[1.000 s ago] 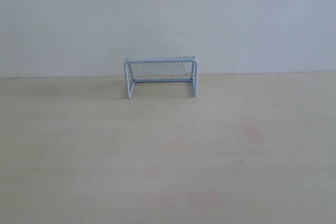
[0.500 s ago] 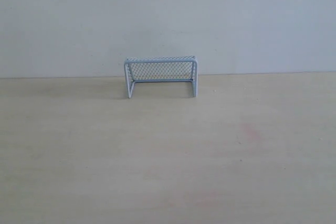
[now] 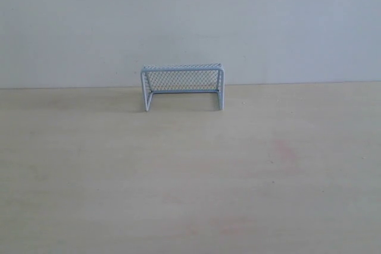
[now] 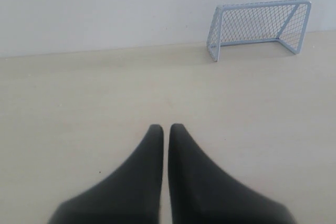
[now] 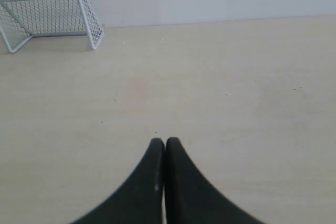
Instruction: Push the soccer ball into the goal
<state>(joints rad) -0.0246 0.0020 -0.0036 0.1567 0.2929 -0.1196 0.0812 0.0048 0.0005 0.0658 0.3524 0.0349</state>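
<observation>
Nothing is changing over the last second. The goal (image 3: 182, 87) is sitting far back on the tabletop (image 3: 190, 194) by the wall. The left tool (image 4: 166, 128) and right tool (image 5: 165, 141) are hanging pinched closed, gripping nothing. The soccer ball isn't showing anywhere, so I reckon the push isn't starting yet.

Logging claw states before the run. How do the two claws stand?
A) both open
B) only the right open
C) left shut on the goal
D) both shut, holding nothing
D: the left claw and right claw each show fingertips closed together with nothing between, and the goal stands apart by the wall.
</observation>
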